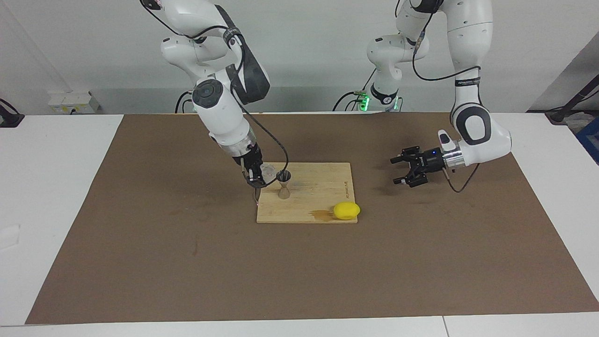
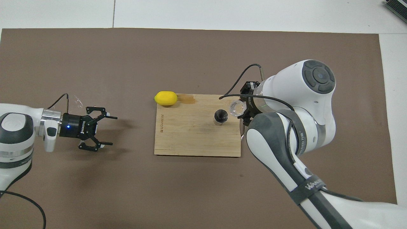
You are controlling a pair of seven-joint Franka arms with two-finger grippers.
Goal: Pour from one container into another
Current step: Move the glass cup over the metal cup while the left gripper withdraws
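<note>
My right gripper [image 1: 255, 177] is shut on a small clear glass [image 1: 268, 172] and holds it tilted just above the wooden board, its mouth toward a metal jigger [image 1: 283, 184]. The jigger stands upright on the board. In the overhead view the glass [image 2: 237, 108] sits right beside the jigger's dark open top [image 2: 220, 116], with the right gripper [image 2: 244, 109] around it. My left gripper [image 1: 396, 171] is open and empty; it is moving, held sideways over the brown mat toward the left arm's end of the table, and it also shows in the overhead view [image 2: 113, 130].
A wooden cutting board [image 1: 318, 192] lies mid-table on a brown mat [image 1: 187, 262]. A yellow lemon [image 1: 346, 210] rests at the board's corner farther from the robots, next to a wet stain. The right arm's cable hangs over the board edge.
</note>
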